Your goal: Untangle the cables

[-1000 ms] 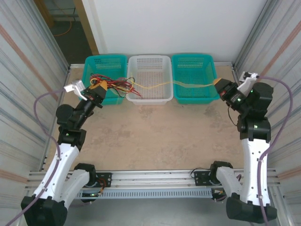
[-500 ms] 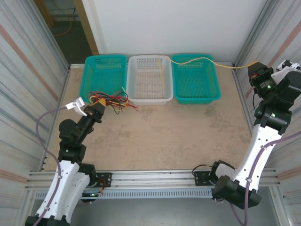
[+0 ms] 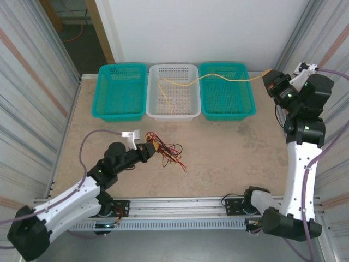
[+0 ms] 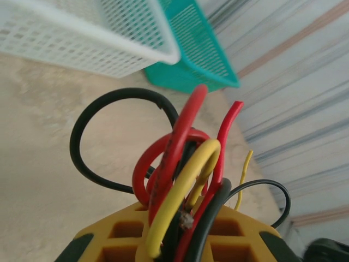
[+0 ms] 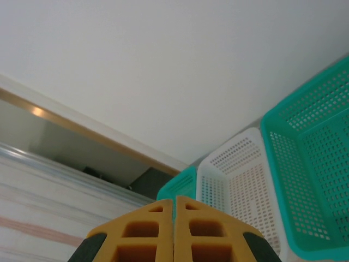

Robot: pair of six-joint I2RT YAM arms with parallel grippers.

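Tangled bundle of thin red, black and yellow wires hangs above beige tabletop, near-left of centre. One end clamped in left gripper, jaws almost closed around strands. Pale yellow thin wire well apart: crosses far-right teal mesh basket and drops into white mesh basket. Right end pinched in fully closed right gripper. Wires likely light, limp, slightly springy, slick; loops snag. Best hold: single strand near free end, away from knot.
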